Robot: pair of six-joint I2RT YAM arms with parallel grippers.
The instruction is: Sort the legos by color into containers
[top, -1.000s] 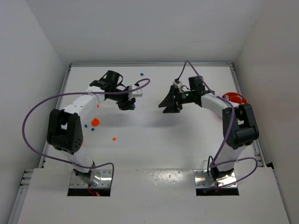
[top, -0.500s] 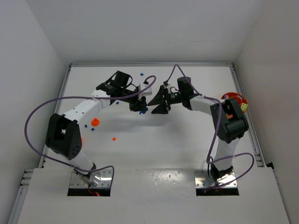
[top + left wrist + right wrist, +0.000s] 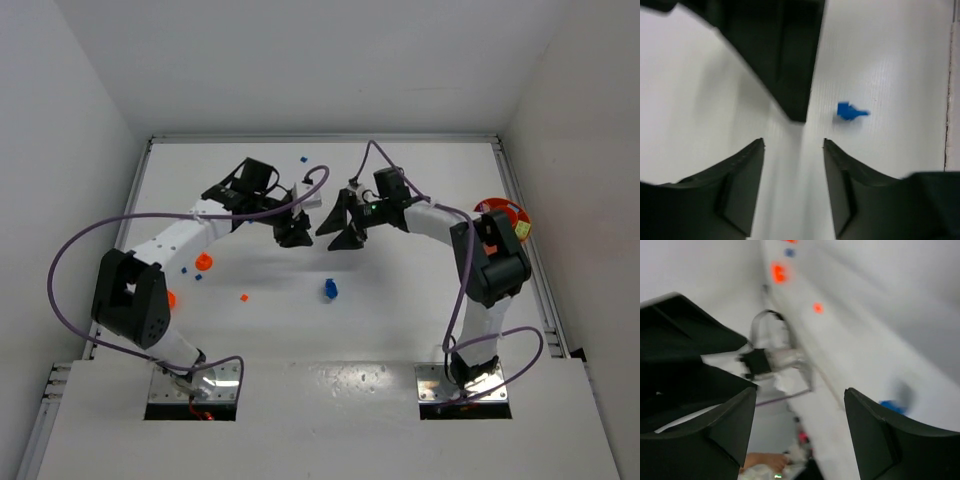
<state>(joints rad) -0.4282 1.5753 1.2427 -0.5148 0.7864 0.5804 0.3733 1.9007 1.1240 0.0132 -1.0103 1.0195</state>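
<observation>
The left gripper (image 3: pixel 293 234) and right gripper (image 3: pixel 338 224) hung almost tip to tip above the table (image 3: pixel 400 310), each spread wide and holding nothing. The blue cup (image 3: pixel 330 290) lay below them, apart from both, with 1 orange-red lego (image 3: pixel 244 297) to its left.

We see a blue cup (image 3: pixel 330 290) lying near the centre, an orange cup (image 3: pixel 203 262) at left and an orange bowl (image 3: pixel 505 208) at right. An orange-red lego (image 3: pixel 244 297) lies between the cups, a blue lego (image 3: pixel 303 158) far back.
</observation>
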